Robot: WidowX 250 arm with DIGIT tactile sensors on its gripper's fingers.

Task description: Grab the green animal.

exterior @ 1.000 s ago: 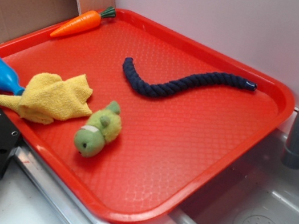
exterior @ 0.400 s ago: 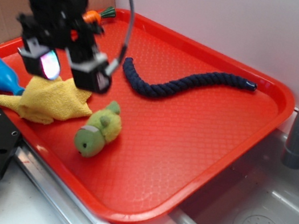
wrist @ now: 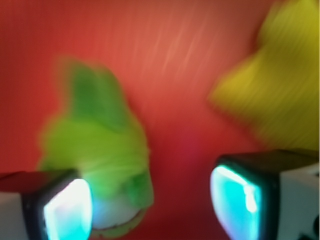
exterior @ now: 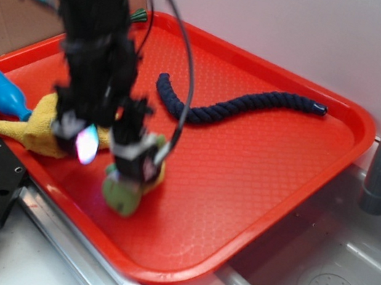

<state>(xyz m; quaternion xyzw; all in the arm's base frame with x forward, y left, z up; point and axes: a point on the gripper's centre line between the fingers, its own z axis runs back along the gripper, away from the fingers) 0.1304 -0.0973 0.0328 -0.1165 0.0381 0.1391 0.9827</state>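
The green animal [exterior: 125, 191] is a small plush with a light green rounded head, a pale band at the neck and a fuzzier yellow-green body. It lies on the red tray [exterior: 261, 162] near the tray's front edge, just beside the yellow cloth [exterior: 34, 126]. In the exterior view the black arm covers most of its body, so only the head and a sliver of yellow-green show; the arm is smeared by motion blur. The wrist view is blurred too, and the toy [wrist: 100, 145] shows there as a soft green shape with a darker green tip, its head partly behind the left fingertip [wrist: 67, 210]. Its long axis runs from the front edge toward the tray's middle, head pointing to the front edge. The pincer [exterior: 116, 153] hangs low over the toy with its jaws apart, one fingertip at the toy and the other on the cloth side; contact cannot be judged. A dark blue rope [exterior: 241, 103] lies farther back, and a blue object [exterior: 0, 92] sits at the tray's left edge.
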